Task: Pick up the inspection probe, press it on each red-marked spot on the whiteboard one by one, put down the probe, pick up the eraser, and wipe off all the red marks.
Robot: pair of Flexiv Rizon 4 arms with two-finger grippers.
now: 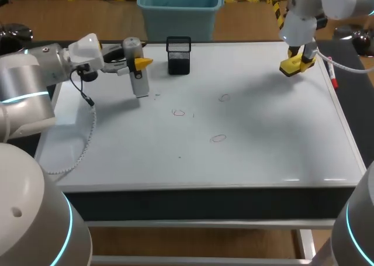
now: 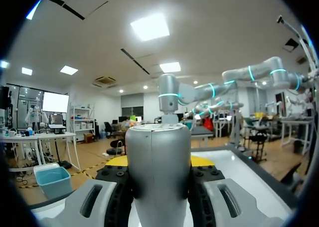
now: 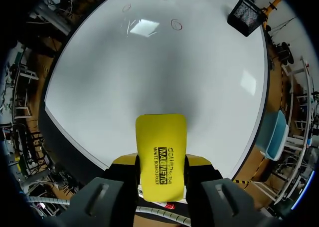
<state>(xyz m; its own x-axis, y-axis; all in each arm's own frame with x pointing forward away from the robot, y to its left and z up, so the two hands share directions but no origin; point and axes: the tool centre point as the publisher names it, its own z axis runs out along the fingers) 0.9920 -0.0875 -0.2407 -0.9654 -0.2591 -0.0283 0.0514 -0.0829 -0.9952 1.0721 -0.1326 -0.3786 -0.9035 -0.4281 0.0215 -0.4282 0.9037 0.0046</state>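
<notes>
My left gripper is shut on the silver inspection probe, which stands roughly upright at the whiteboard's far left. In the left wrist view the probe fills the gap between the fingers of the left gripper. Three red marks lie mid-board: one, another, a fainter third. My right gripper is shut on the yellow eraser above the far right corner. From the right wrist, the eraser sticks out ahead of the right gripper, with the red marks far beyond it.
A black mesh holder stands at the board's far edge, just right of the probe; it shows in the right wrist view too. A red marker lies on the right border near the right gripper.
</notes>
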